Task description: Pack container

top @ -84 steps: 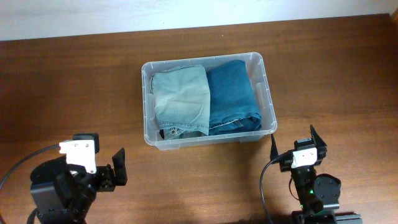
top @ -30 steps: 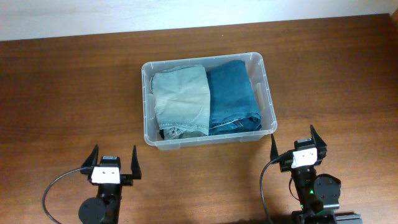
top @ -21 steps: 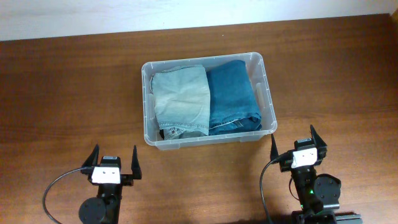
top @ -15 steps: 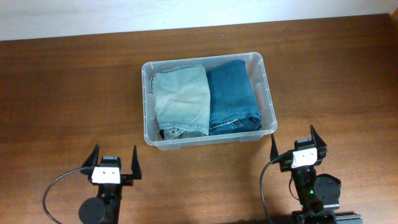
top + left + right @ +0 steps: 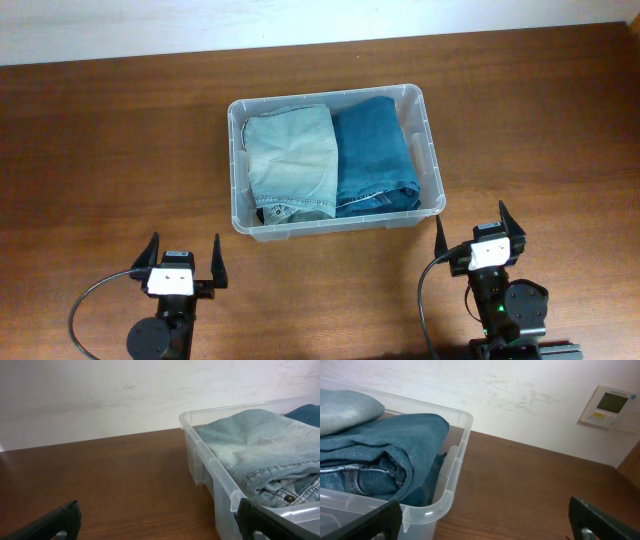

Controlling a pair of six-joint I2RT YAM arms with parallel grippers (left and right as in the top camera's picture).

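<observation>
Two folded pairs of jeans fill the clear container point(image 5: 340, 224), which sits mid-surface point(image 5: 120, 140) towards the far edge. A pale-wash pair point(image 5: 290, 160) lies in its left half and a darker blue pair point(image 5: 375, 150) in its right, the two touching. Near the front edge, the left pincer point(image 5: 185, 241) and right pincer point(image 5: 470, 216) stand apart from the container, each spread wide and holding nothing. A white wall point(image 5: 520, 400) rises behind.

Your clear rectangular plastic container point(image 5: 340, 226) looks smooth and faintly glossy. Inside, the pale blue folded denim jeans point(image 5: 292, 160) and dark blue folded denim jeans point(image 5: 375, 150) are matt woven cloth. The brown wooden tabletop point(image 5: 110, 150) shows grain and a low sheen; the white wall point(image 5: 100, 400) is matt and scuffed.
</observation>
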